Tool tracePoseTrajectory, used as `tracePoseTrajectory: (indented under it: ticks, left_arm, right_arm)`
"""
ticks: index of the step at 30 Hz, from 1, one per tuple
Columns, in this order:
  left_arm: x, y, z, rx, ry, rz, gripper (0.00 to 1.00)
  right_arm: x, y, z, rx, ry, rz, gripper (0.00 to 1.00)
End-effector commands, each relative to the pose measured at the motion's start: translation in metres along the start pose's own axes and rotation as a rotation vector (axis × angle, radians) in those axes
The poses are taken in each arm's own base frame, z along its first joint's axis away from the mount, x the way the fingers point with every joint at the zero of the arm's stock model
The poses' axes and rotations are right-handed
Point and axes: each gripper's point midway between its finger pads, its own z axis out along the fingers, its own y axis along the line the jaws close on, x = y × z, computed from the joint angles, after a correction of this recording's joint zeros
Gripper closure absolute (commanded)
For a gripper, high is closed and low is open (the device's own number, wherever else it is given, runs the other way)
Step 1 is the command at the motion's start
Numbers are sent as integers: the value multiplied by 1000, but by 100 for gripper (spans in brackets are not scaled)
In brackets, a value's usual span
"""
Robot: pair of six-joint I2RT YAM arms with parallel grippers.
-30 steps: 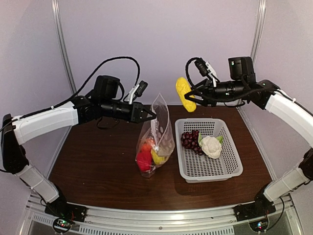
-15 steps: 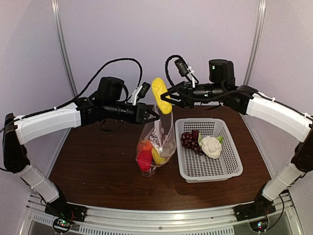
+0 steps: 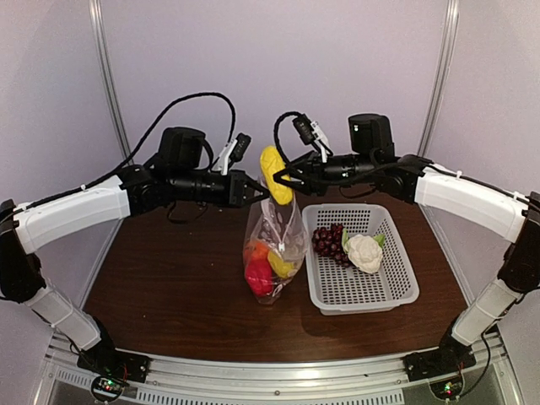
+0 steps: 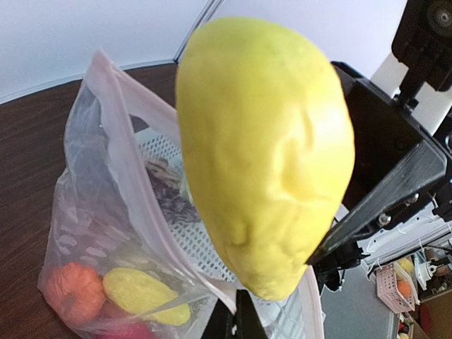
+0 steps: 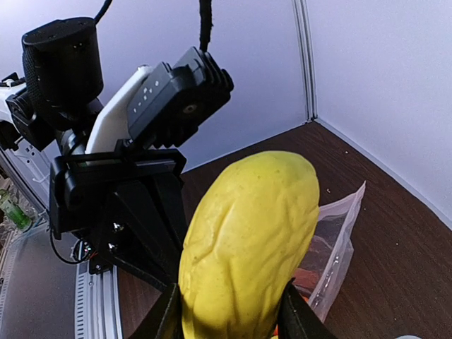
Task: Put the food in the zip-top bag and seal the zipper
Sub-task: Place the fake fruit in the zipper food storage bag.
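Yellow banana-like piece sat clamped in the right gripper's fingers just above the zip-top bag's mouth. The left gripper pinched the bag's rim between closed tips; grapes and cauliflower lay in the basket.

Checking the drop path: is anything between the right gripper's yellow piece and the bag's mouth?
Nothing visible: the yellow piece hangs over the mouth of the bag, whose edge the left gripper holds up.

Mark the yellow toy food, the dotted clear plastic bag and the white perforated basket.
Yellow toy food [image 3: 276, 175]: top view, its middle.
Dotted clear plastic bag [image 3: 287, 226]: top view, upper wall.
White perforated basket [image 3: 359, 285]: top view, bare floor.
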Motion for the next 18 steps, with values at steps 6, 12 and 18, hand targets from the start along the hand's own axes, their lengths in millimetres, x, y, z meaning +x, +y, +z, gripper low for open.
tracePoseTrajectory:
  ticks: [6, 12, 18]
  left_arm:
    - [-18, 1, -16, -70, -86, -9, 100]
    - [-19, 9, -19, -111, -116, -33, 100]
    - [-18, 13, -15, -122, -109, -30, 100]
  right_arm:
    - [36, -9, 4, 151, 140, -67, 69]
    - [69, 1, 8, 179, 309, -98, 68]
    - [53, -16, -2, 321, 271, -54, 61]
